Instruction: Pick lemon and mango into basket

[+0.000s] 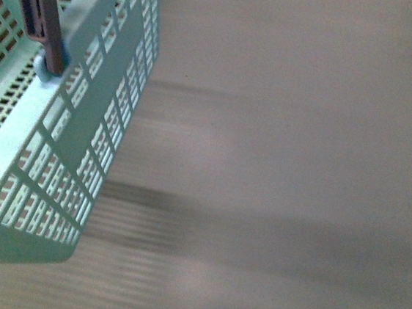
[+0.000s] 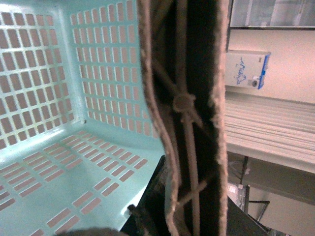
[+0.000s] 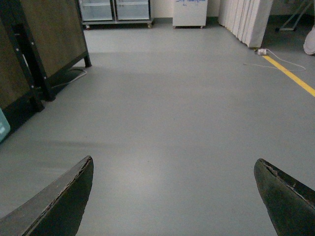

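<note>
Fingers of the right arm (image 3: 64, 201) spread wide above grey floor (image 3: 162, 98). The pale teal slotted plastic basket (image 1: 85, 112) sits to the robot's left; beside its brown ribbed handle (image 2: 182, 108), I cannot tell the left fingers' state.

In your front view the light is dim and flat. The pale surface (image 1: 308, 99) beside the basket (image 1: 83, 134) is smeared into fine horizontal streaks, and two soft, blurred shadow bands run across it. The basket's slotted wall stays fairly crisp. In your left wrist view the basket's inside is evenly lit, while the handle (image 2: 184, 113) sits so close that it is dark and fuzzy-edged; the room behind it is brighter. In your right wrist view the floor (image 3: 172, 98) is evenly lit with a faint sheen, and the right claw (image 3: 173, 161) shows as two dark, slightly soft shapes.
</note>
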Controlling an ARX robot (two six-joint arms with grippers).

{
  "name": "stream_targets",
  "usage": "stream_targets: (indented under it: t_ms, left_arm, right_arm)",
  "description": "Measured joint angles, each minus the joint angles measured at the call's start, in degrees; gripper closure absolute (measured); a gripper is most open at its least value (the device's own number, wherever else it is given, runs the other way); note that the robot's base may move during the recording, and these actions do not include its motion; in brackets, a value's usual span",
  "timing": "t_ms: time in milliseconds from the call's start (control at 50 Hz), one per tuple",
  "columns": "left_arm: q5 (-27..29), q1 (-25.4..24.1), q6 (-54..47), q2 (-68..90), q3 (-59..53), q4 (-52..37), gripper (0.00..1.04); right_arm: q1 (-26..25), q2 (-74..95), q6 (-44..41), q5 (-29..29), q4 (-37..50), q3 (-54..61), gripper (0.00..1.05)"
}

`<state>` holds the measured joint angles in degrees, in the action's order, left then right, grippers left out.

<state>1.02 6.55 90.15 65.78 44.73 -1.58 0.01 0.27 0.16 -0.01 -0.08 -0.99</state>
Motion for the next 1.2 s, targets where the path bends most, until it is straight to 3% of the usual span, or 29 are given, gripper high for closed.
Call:
stream_targets:
  t_ms: [460, 1199]
  left_arm:
    - [1.57, 2.89, 1.68, -13.73, 2.56, 11.89, 0.98]
    - [2.43, 2.58, 1.36, -14.14, 2.91, 12.28, 0.98]
  right_arm:
    - [0.0, 0.0, 0.0, 0.0, 0.0, 0.0, 0.09]
    - [0.0, 0.0, 0.0, 0.0, 0.0, 0.0, 0.09]
